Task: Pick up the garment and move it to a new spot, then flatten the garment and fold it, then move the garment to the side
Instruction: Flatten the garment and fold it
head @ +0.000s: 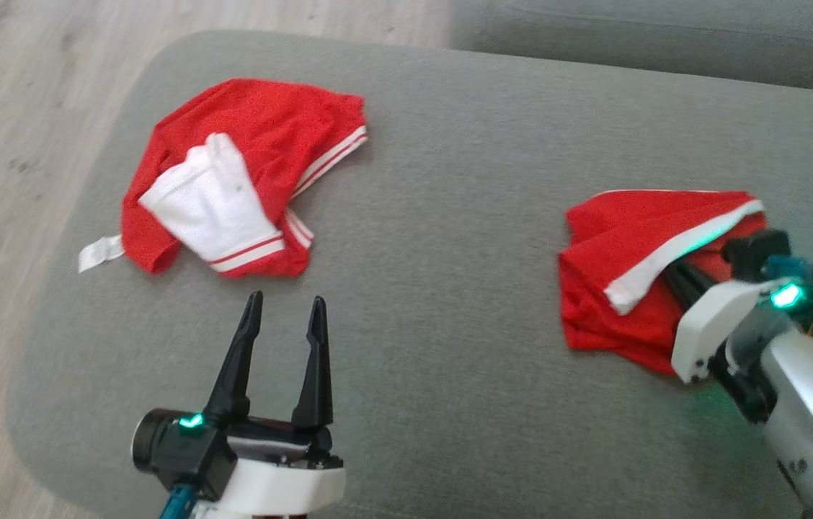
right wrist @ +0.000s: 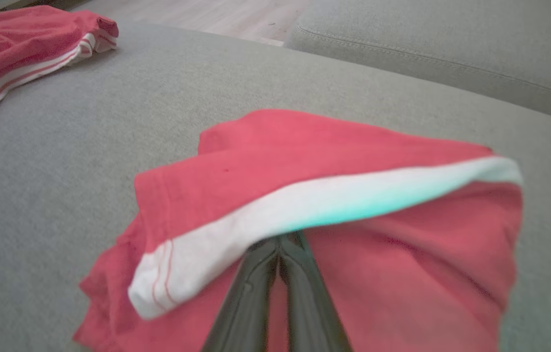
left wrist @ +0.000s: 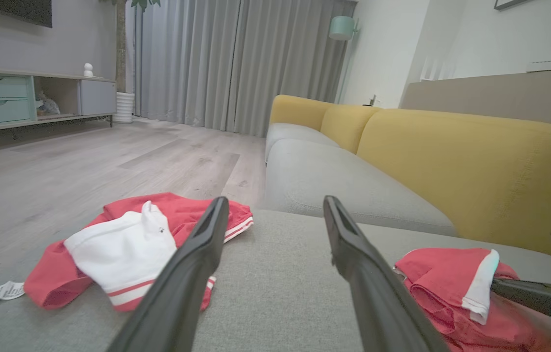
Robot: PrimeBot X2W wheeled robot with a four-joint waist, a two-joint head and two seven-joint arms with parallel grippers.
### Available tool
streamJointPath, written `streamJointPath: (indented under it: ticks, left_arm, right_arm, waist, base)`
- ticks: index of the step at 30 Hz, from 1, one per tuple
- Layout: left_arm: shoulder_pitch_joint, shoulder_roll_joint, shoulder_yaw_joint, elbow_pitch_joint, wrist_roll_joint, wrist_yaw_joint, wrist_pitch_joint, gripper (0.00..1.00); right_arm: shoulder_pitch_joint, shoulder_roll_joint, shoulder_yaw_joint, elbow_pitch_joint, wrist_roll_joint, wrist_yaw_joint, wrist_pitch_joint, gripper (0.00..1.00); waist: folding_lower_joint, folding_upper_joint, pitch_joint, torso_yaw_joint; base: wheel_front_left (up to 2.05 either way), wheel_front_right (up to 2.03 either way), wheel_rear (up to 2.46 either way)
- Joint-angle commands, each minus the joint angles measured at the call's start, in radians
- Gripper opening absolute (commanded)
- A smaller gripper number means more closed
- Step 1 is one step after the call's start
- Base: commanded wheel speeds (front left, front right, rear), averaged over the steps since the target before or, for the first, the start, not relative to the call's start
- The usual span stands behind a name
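Everything sits on a big grey cushion [head: 435,216], with a yellow sofa back [left wrist: 476,161] behind it that you get from the left wrist view and not from the head camera.

There are two red garments, well apart. The crumpled garment [head: 262,122] is on the robot's left, near the cushion's edge, white lining flipped out. The bundled garment [head: 623,231] is over on the right side.

The left pincer [head: 287,303] hovers just short of the crumpled one, fingers apart, holding nothing. The right pincer [right wrist: 279,249] has its fingers pressed together and pushed in under the white band [right wrist: 305,210] of the bundled one. The tips are hidden by that band, so I can't tell if any cloth is actually pinched.

What could go wrong, I reckon:
- If the right pincer backs out with a layer caught, it drags the bundle open.
- The left one might grab just the loose white lining, so the rest trails.
- The paper label [head: 100,252] is right at the edge, so a sloppy pull could tip that garment onto the floor.

The right wrist view shows the fingers shut. The head view just shows the arm blocking them.
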Motion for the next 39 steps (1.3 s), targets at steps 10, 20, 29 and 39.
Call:
streamJointPath:
  ticks: [10, 20, 29, 39]
  left_arm:
    - [-0.044, -0.002, 0.019, -0.023, -0.005, 0.018, -0.005, 1.0]
    - [-0.001, 0.001, 0.064, 0.02, 0.044, 0.041, -0.005, 1.0]
    - [0.06, 0.015, 0.126, 0.096, 0.069, 0.066, -0.005, 1.0]
    - [0.151, 0.01, 0.178, 0.119, 0.07, 0.037, -0.005, 1.0]
  right_arm:
    - [-0.173, 0.039, -0.12, -0.004, -0.085, 0.004, -0.262, 0.0]
    - [-0.015, 0.133, -0.194, -0.06, -0.168, 0.004, -0.288, 1.0]
    - [0.308, 0.214, -0.33, -0.259, -0.245, 0.004, -0.288, 1.0]
    - [0.528, 0.279, -0.393, -0.415, -0.323, 0.004, -0.288, 1.0]
  waist:
    - [0.0, 0.0, 0.012, 0.074]
    - [0.0, 0.0, -0.098, -0.055]
    - [0.0, 0.0, -0.192, -0.181]
    - [0.0, 0.0, -0.255, -0.262]
  base:
    - [0.0, 0.0, 0.0]
    - [0.0, 0.0, 0.0]
    - [0.0, 0.0, 0.0]
    - [0.0, 0.0, 0.0]
